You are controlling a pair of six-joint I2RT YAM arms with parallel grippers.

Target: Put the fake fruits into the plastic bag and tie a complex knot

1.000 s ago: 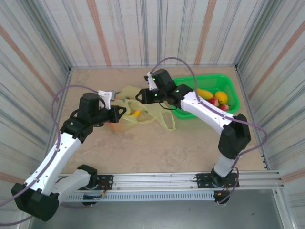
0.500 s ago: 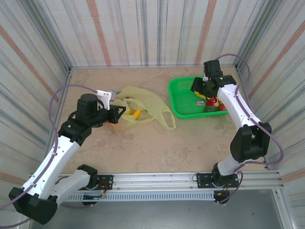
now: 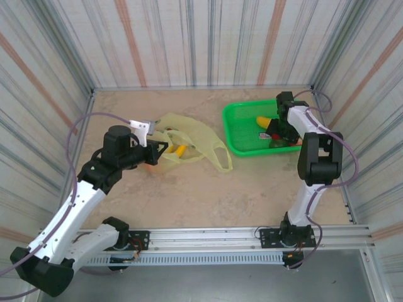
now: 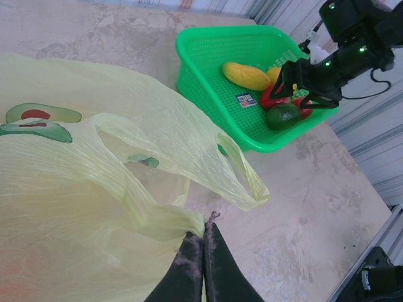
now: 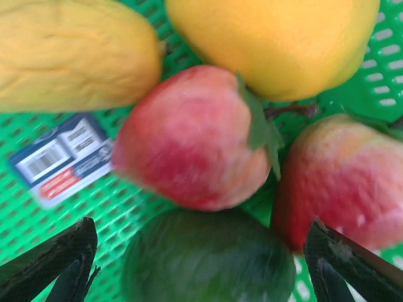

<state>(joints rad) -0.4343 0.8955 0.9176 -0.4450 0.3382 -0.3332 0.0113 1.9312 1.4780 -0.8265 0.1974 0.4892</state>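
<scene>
Newly over basket (image 3: 242, 134) fruits (image 5: 189, 145), right gripper (image 5: 201, 261) wide; left gripper (image 4: 203, 251) tight on bag (image 4: 94, 189) edge.

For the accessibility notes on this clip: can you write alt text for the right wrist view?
The right gripper hangs open over a dark green fruit in the green mesh basket. Beyond it lie two red-pink fruits, a long yellow fruit and a rounder orange-yellow one, beside a barcode label.
</scene>
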